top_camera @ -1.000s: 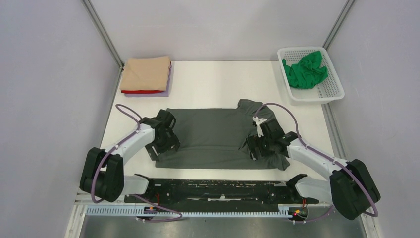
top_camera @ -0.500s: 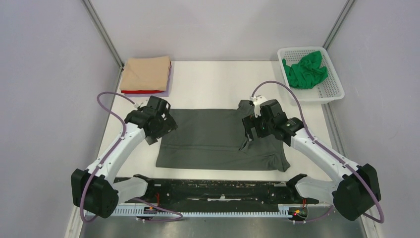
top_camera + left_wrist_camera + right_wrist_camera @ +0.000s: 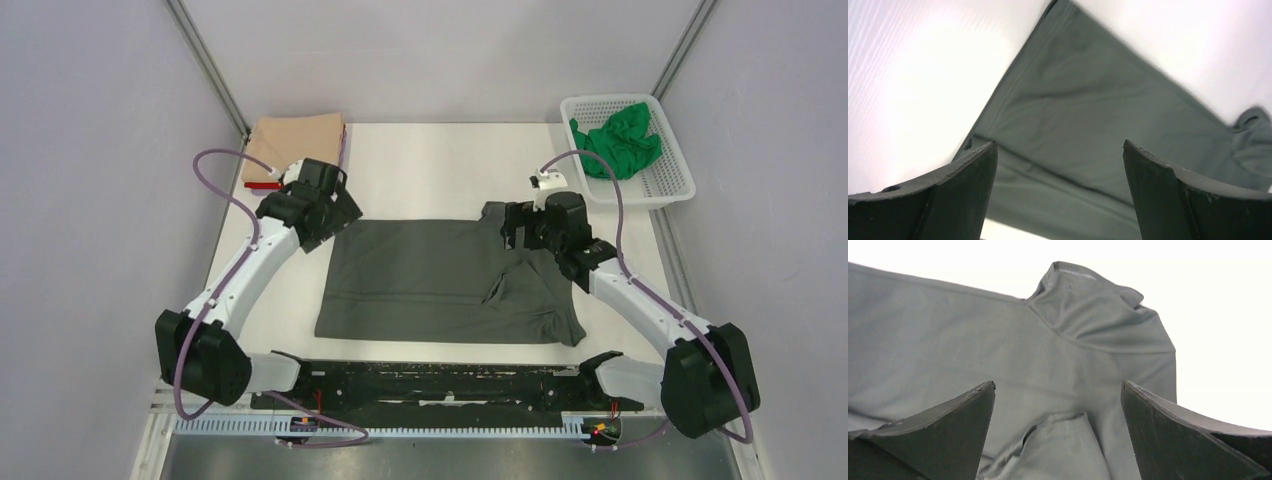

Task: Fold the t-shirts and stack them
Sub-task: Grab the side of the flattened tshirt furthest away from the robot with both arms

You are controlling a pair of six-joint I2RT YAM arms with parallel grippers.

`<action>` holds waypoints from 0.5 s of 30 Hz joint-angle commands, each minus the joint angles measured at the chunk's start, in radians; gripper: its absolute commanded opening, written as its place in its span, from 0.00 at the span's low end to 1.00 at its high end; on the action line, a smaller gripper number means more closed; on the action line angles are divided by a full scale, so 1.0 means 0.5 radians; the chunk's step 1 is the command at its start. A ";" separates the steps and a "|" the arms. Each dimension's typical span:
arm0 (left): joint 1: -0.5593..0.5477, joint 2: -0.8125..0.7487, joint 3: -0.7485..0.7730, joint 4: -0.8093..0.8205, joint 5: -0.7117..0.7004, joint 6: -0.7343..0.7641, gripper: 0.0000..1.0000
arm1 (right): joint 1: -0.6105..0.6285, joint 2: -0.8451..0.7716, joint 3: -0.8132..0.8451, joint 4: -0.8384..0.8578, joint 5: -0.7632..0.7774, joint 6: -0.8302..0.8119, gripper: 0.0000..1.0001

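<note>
The dark grey t-shirt (image 3: 430, 280) lies partly folded on the table's middle, a sleeve bunched at its far right corner (image 3: 503, 212). My left gripper (image 3: 335, 215) is open and empty above the shirt's far left corner; its wrist view shows the cloth (image 3: 1088, 130) between the open fingers. My right gripper (image 3: 520, 232) is open and empty above the far right part; its wrist view shows the shirt (image 3: 1058, 365) and a folded flap (image 3: 1063, 440). A folded tan t-shirt (image 3: 295, 145) tops a stack with red (image 3: 262, 185) and lilac (image 3: 343, 150) edges at the far left. The green t-shirt (image 3: 615, 140) lies crumpled in the basket.
The white mesh basket (image 3: 668, 185) stands at the far right corner. Grey walls with metal posts close in the table on both sides. The black arm rail (image 3: 440, 380) runs along the near edge.
Both arms have moved from the shirt's near side up to its far edge. The near edge of the shirt now lies flatter, and both grippers are off the cloth.
</note>
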 commanded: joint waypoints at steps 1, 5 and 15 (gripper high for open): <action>0.143 0.197 0.253 0.268 0.050 0.192 1.00 | -0.047 0.205 0.163 0.320 0.000 0.090 0.98; 0.293 0.499 0.463 0.440 0.325 0.252 1.00 | -0.114 0.379 0.329 0.343 -0.003 0.143 0.98; 0.363 1.424 1.298 0.095 0.341 0.473 1.00 | -0.258 0.822 0.650 0.409 -0.044 0.094 0.98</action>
